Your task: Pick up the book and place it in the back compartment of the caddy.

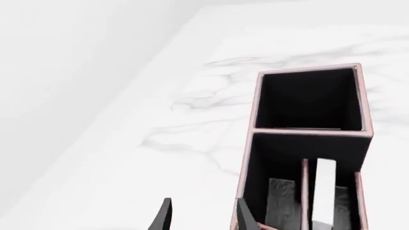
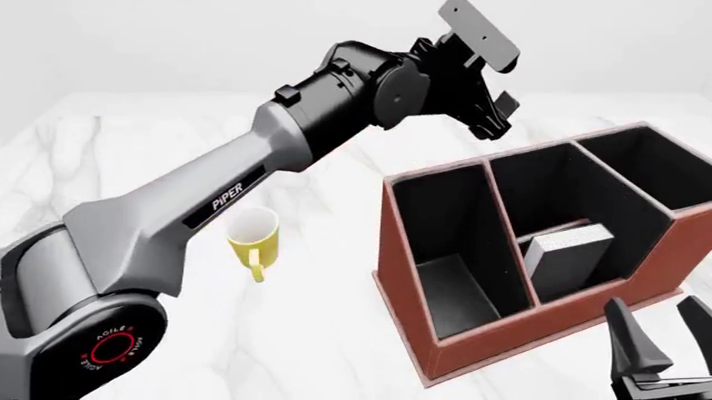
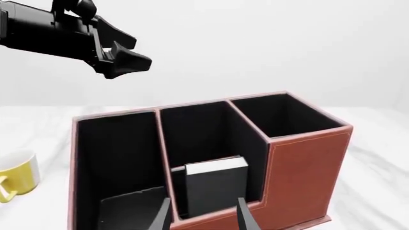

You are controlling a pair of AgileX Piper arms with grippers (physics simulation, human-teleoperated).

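Observation:
The reddish-brown caddy [image 2: 523, 333] stands at the right of the table. The black book [image 2: 568, 250] stands upright in a small middle cell, on the near side of the short partition, white page edges up. It also shows in the right wrist view [image 3: 214, 184] and the left wrist view [image 1: 326, 189]. My left gripper [image 2: 498, 117] is open and empty, raised above the caddy's far left rim [image 1: 255, 129]. My right gripper [image 2: 662, 333] is open and empty, low in front of the caddy's near wall [image 3: 300, 167], facing the book.
A yellow mug [image 2: 253, 237] stands on the white marble table left of the caddy, under the left arm. It shows at the edge of the right wrist view [image 3: 16, 179]. The left arm reaches across the table's middle.

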